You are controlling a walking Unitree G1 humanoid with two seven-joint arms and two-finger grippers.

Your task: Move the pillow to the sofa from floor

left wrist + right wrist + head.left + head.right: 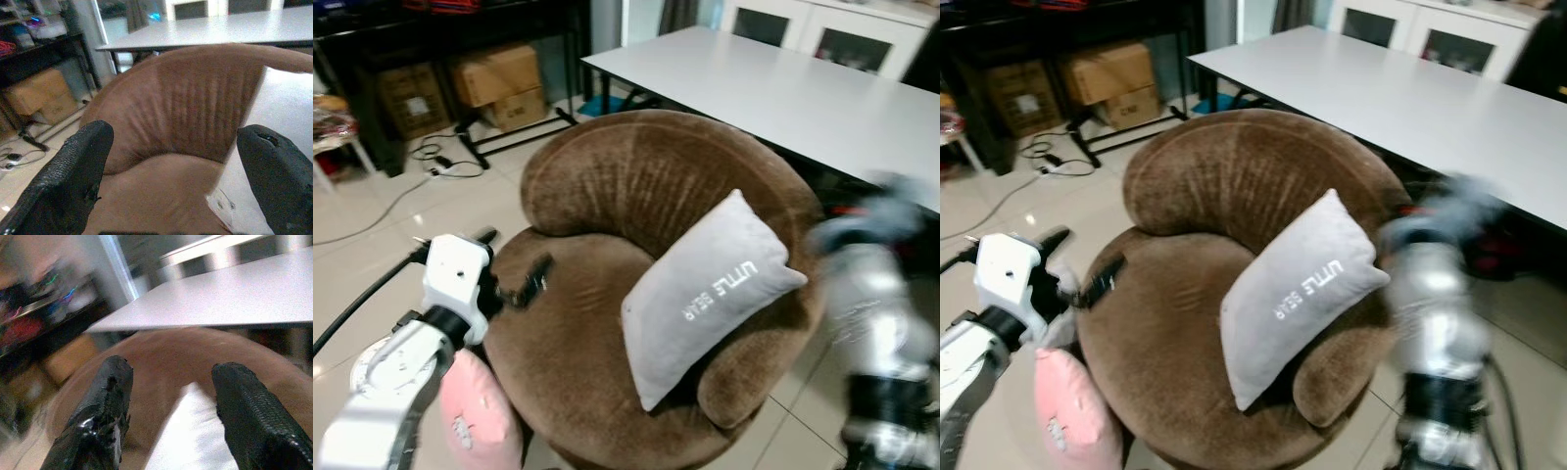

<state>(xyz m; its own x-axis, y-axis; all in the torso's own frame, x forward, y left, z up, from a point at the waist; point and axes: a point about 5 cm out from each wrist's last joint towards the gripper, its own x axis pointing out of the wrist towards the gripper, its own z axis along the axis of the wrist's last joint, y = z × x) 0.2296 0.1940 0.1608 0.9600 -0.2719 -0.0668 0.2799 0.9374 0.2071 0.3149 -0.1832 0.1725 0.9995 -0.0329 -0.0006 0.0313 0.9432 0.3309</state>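
A: So, any writing you can read?

B: Yep, "LITTLE BEAR" in white on the grey pillow (pixel 710 294). It's leaning tilted on the seat of the round brown sofa (pixel 636 176), against the backrest and the right-hand armrest. Small dark print on the pink pillow (pixel 475 416) too, too tiny to read. Cardboard boxes (pixel 499 83) under the black shelf have labels, also unreadable.

A: Where's the pink one?

B: Low down beside the sofa's left edge, under the left arm, touching the sofa side as far as I can tell.

A: Grippers?

B: Left gripper (pixel 514 269) sits over the sofa's left rim, fingers spread apart, nothing between them. Left wrist view confirms: both black fingers (pixel 73 181) wide apart w/ the ribbed backrest between them in the background. Right gripper (pixel 171 416) has its fingers apart too, nothing gripped; grey pillow and sofa back seen through the gap.

A: What do the head views give that the wrist cams don't?

B: Right arm (pixel 1435 323), badly blurred, at the sofa's right side. Also the white table (pixel 803 93) behind the sofa, cables on the tile floor (pixel 372 235), white cabinets w/ glass doors at the back. Wrist cams add a closer look at the table's underside edge & the shelf clutter, blurry
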